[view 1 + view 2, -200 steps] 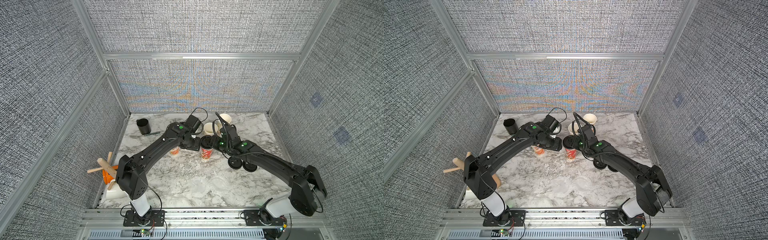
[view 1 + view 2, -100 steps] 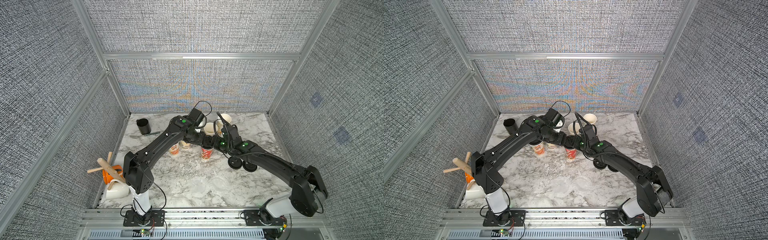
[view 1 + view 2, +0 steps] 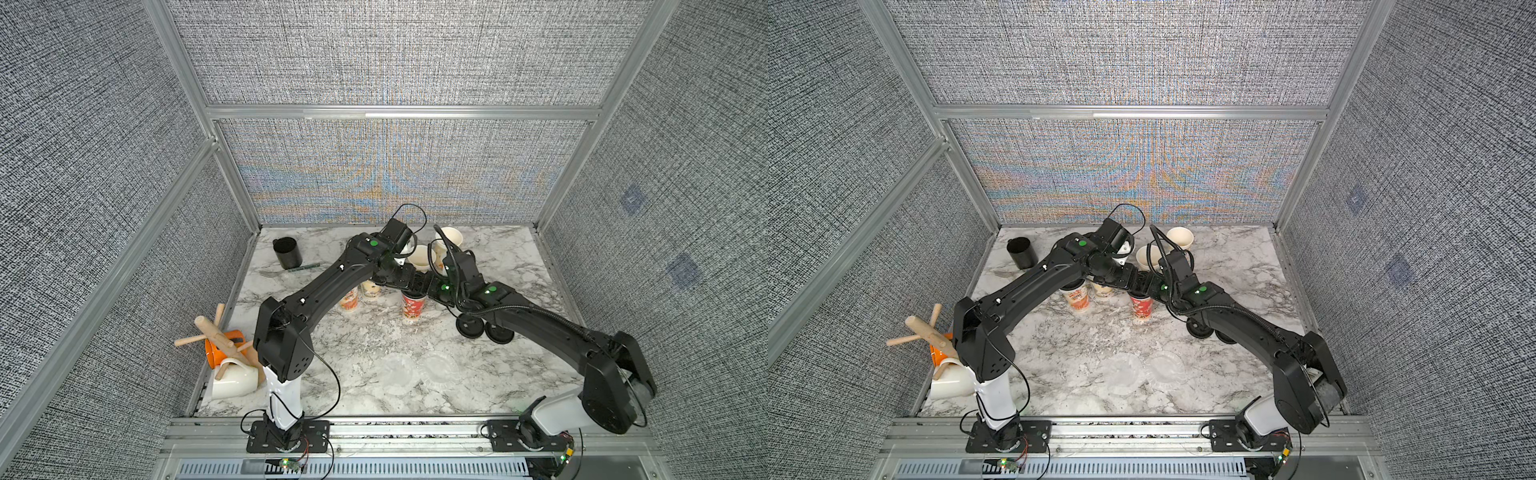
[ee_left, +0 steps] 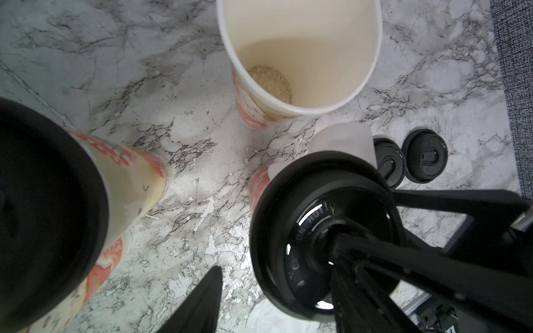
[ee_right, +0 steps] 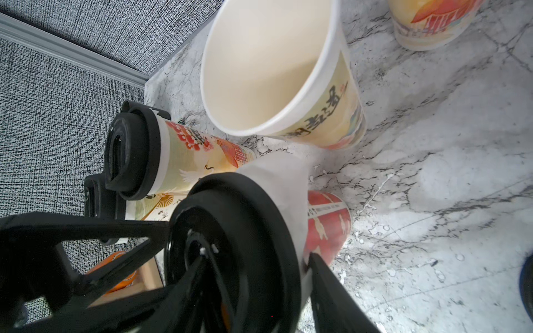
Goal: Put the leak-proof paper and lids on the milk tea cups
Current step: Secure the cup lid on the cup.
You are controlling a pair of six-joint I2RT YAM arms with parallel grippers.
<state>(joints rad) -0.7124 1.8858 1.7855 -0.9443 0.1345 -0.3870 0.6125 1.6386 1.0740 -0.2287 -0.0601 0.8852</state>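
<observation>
Across the marble bench [image 3: 519, 266], your left gripper [image 3: 405, 279] and right gripper [image 3: 434, 287] hung nose to nose over the red milk tea cup [image 3: 412, 309], jaws partly apart astride its black lid [image 4: 277, 207]; I could not tell whether either gripped. Leak-proof paper [image 4: 343, 141] poked from under that lid; two loose sheets [image 3: 398, 370] lay flat near the bench's front edge.

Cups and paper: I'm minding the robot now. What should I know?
Left gripper and right gripper: both open, fingers spread over the red cup's lid.
Done: red cup and two neighbours are lidded; paper sticks out under the red cup's lid.
Left: two open cups at the back need paper. Two sheets lie at the front; two spare lids sit near the red cup.
</observation>
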